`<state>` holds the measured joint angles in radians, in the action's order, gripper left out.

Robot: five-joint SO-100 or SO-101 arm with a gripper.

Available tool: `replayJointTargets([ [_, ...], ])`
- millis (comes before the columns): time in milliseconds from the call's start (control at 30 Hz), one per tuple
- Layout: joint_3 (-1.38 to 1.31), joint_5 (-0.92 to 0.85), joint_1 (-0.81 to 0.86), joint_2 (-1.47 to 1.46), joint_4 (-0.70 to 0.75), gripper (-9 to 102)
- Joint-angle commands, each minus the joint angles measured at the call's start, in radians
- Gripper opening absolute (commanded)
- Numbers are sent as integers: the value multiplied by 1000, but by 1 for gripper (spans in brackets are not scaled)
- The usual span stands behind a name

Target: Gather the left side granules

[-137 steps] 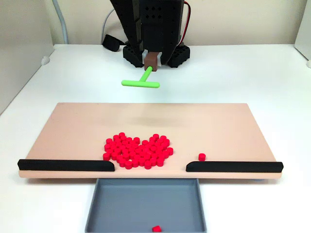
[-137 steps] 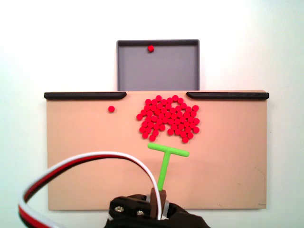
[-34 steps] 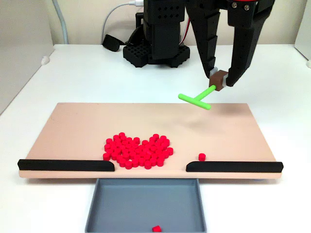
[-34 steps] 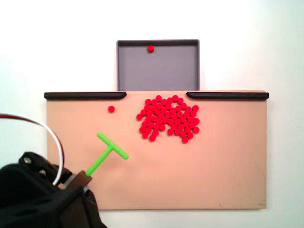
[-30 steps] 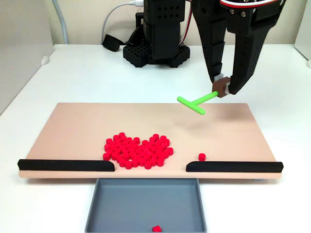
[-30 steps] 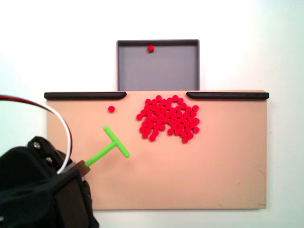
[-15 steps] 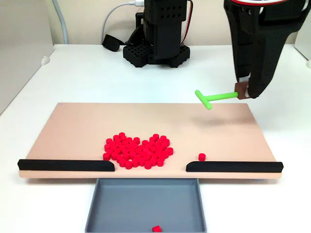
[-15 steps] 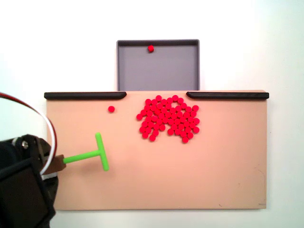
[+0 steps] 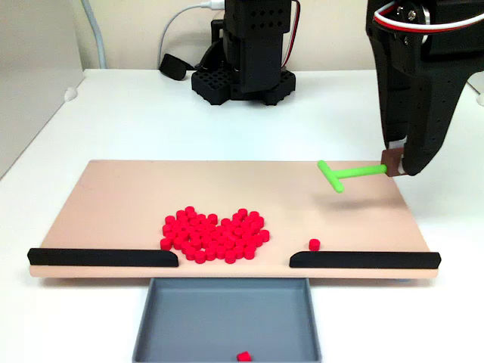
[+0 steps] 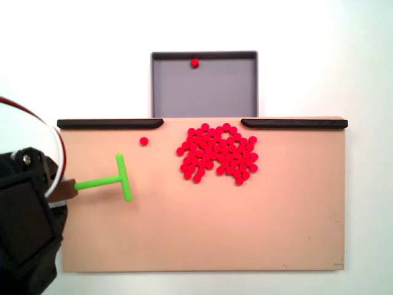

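Tan board (image 10: pixel 245 233) on white counter (image 10: pixel 73 55) fills the frame's middle. Red granules (image 10: pixel 218 153) cluster right of centre near the board's top edge; one stray sits upper left. Grey tray (image 10: pixel 204 92) above the board holds one pellet. Green T-stick (image 10: pixel 116 179) at left, stem held in black arm's jaws at the left edge.

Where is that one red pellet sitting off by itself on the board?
In a fixed view from above, the lone pellet lies left of the red pile, just below the left black rail and up-right of the green T-stick.
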<state>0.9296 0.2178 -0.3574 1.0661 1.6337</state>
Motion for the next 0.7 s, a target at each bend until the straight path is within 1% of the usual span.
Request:
replayJointTargets([
  [0,-71,8,9,-11,-5,0],
  [533,-101,3,12,-69,-5,0],
  [667,-155,5,8,-103,-5,0],
])
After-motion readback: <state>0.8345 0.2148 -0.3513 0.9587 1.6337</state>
